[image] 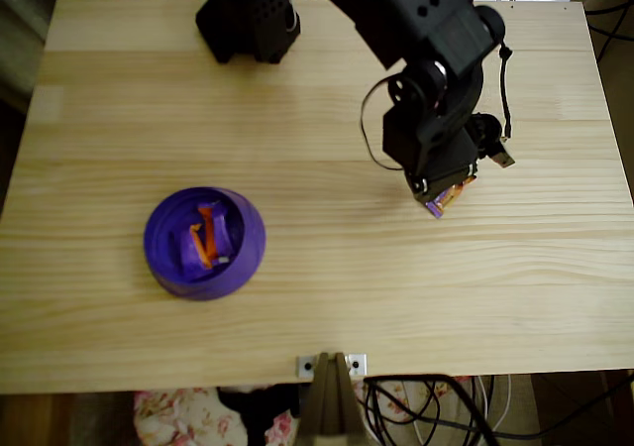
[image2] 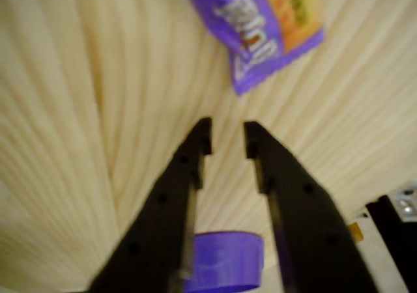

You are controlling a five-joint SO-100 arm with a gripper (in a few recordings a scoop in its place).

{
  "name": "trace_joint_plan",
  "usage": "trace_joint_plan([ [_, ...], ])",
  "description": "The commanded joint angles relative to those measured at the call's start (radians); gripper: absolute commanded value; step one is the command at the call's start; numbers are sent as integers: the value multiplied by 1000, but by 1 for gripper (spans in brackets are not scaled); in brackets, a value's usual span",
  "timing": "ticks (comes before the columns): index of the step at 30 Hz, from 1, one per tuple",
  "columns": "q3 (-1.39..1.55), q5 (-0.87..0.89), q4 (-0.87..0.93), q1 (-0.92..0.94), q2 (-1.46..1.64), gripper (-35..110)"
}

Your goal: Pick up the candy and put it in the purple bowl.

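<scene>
Overhead view: the black arm (image: 436, 79) is seen reaching over the right half of the wooden table (image: 327, 297), with the gripper (image: 436, 193) pointed down at the board. The candy (image: 449, 197) is seen peeking out from under the fingertips, purple with an orange patch, lying on the table; whether it is touched cannot be told from here. The bowl (image: 204, 242) is set well apart from the fingers, toward the left of the picture, and purple-and-orange sweets (image: 206, 236) are seen inside it. Wrist view: the two black fingers (image2: 176, 195) are held slightly parted, a narrow gap between the tips, and nothing is clamped between them. The candy (image2: 270, 29) lies flat on the wood just beyond the tips, offset a little toward the right finger, clear of both. The bowl (image2: 225, 262) is seen behind the fingers, framed in the gap near their base.
</scene>
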Motion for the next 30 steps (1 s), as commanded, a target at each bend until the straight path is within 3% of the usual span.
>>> trace_joint_plan([
  [1,5,25,-20,-12,149,6],
  [5,-66,-9,14,-14,117,9],
  [8,-215,-57,146,-37,48,33],
  [9,-224,-71,147,-46,51,34],
  [16,-247,-232,161,-138,52,36],
  [30,-310,-281,86,-199,-126,37],
])
